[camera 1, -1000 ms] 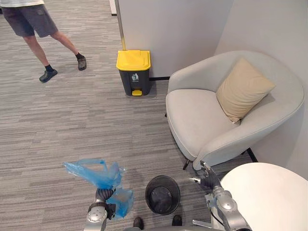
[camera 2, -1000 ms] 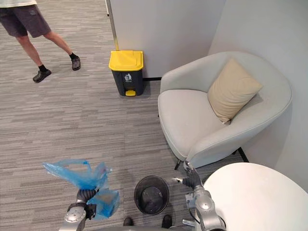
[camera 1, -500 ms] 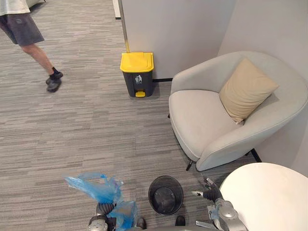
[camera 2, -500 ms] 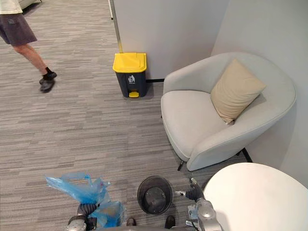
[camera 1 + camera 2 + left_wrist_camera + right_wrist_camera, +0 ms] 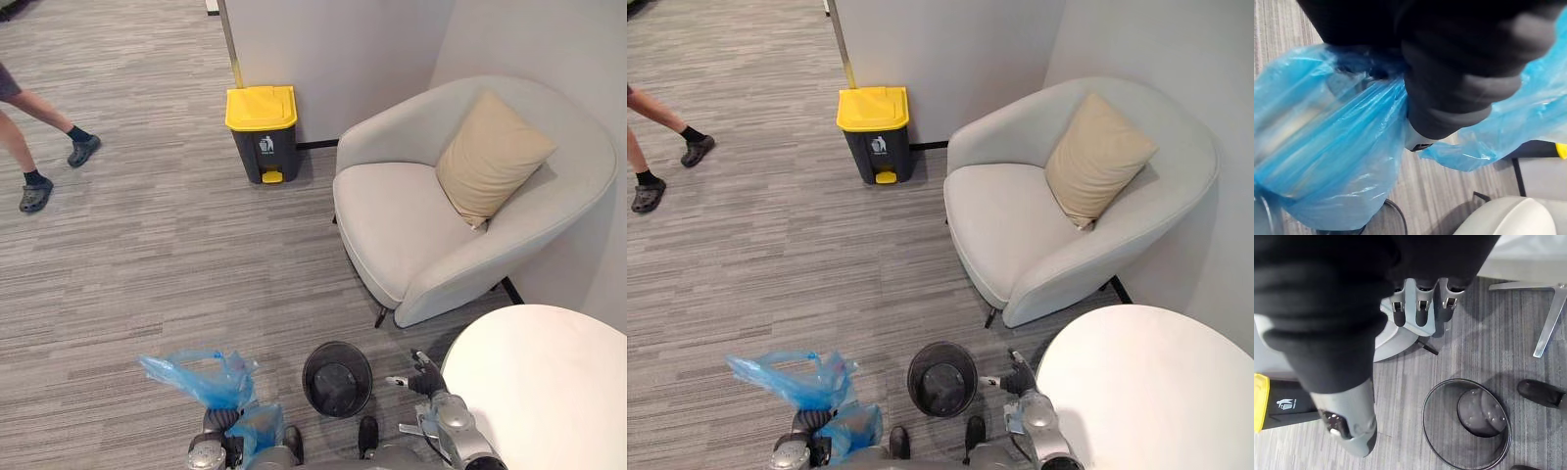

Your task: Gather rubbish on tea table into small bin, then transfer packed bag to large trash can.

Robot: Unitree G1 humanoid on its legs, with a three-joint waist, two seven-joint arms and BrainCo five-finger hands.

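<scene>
Blue bag bunched above left hand — fingers clamped round its neck, right hand fingers straight, apart

- Person: lower legs and shoes only, the rest cut by the left edge
- Round white table: cut off at the right and bottom edges
- Left hand: largely in view in front of the bunched blue bag
- Bag contents: a pale blur through the plastic in the left wrist view, possibly paper
- Symbol on the yellow-lidded bin: a white figure dropping rubbish into a bin
</scene>
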